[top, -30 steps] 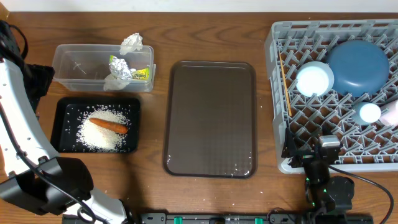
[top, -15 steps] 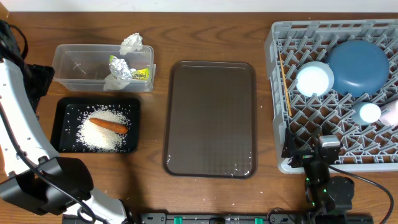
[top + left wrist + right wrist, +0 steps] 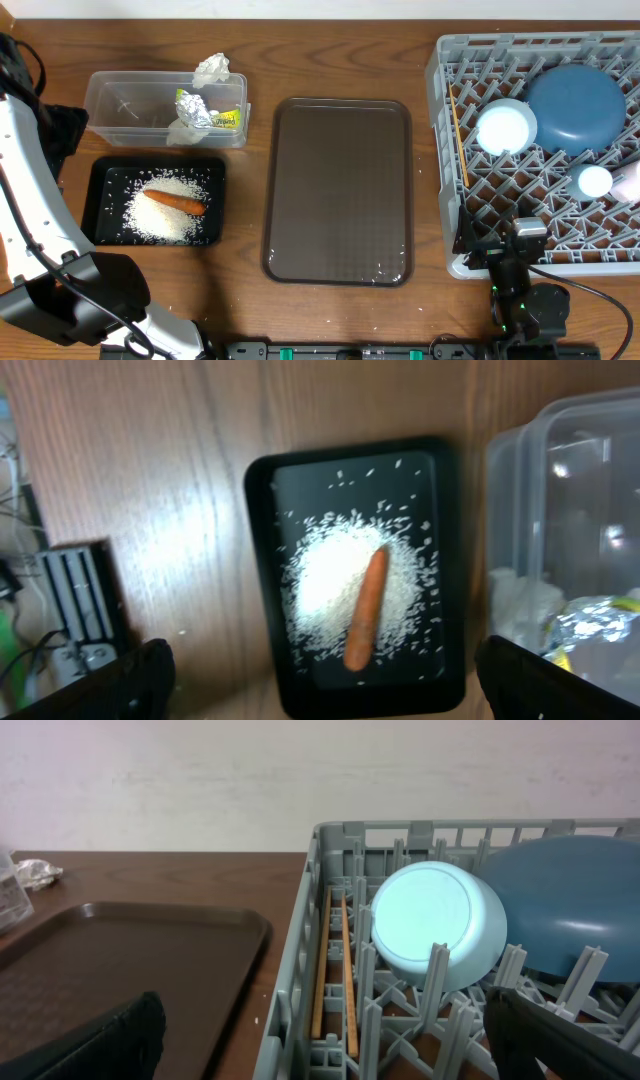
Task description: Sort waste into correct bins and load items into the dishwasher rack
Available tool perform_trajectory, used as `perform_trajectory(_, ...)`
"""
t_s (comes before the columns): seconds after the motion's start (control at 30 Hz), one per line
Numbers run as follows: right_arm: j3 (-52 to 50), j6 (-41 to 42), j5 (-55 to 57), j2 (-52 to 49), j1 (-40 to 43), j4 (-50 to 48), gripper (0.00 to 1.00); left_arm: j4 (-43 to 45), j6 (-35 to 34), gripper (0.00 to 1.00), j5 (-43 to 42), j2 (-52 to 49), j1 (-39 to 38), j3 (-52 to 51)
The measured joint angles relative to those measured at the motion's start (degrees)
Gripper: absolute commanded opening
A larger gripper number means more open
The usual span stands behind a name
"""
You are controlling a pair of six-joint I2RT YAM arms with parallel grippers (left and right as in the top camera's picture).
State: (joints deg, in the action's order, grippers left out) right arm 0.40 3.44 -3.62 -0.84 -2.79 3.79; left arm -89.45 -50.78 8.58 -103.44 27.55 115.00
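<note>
My left pincer (image 3: 320, 685) is spread wide and holds nothing; only its two dark fingertips show, in the bottom corners of the wrist view. Straight below the gap between them lies the shallow black rectangular tray (image 3: 258, 560). In it the orange carrot (image 3: 365, 610) rests slantwise on the heap of loose white rice (image 3: 320, 585), clear of both fingers. Just beside the tray, towards one fingertip, stands the clear plastic rectangular tub (image 3: 560, 490). It holds the crinkled silver foil wrapper with green-yellow print (image 3: 590, 625) and crumpled white tissues (image 3: 211, 68), one of them perched at its rim.

My right pincer (image 3: 320, 1040) is also wide open and empty, low at the near edge of the large grey plastic dishwasher rack (image 3: 300, 920). Ahead of it, inside the rack, the thin wooden chopsticks (image 3: 335, 970) lie along the wall. The small light blue bowl (image 3: 435, 920) leans on the pegs beside them. The large blue bowl-like plate (image 3: 570, 900) sits behind that, and a small white cup (image 3: 592, 181) lies further along. The brown serving tray (image 3: 120, 960) rests on the wooden table (image 3: 340, 50) between rack and bins.
</note>
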Motion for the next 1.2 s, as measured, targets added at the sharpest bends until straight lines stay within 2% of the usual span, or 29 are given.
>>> perform_trajectory(0.3, 0.0, 0.0, 0.0, 0.02, 0.0, 0.0, 0.99, -2.08, -0.04, 0.98, 0.04, 0.0, -2.43, 0.0)
perform_trajectory(0.53, 0.0, 0.0, 0.02, 0.02, 0.0, 0.02, 0.99, 8.2, 1.05, 0.98, 0.2, 4.13, -8.28, -7.08)
perform_trajectory(0.73, 0.0, 0.0, 0.0, 0.02, 0.0, 0.04, 0.99, 21.7, 4.37, 0.98, 0.33, 15.78, -11.3, -21.79)
perform_trajectory(1.03, 0.0, 0.0, 0.28, 0.13, 0.0, 0.0, 0.99, 50.4, 19.8, 0.98, -5.22, 37.16, -17.2, -52.02)
perform_trajectory(1.2, 0.0, 0.0, 0.42, 0.17, 0.0, 0.07, 0.99, 59.19, 23.71, 0.98, -7.13, 49.88, -19.19, -67.3)
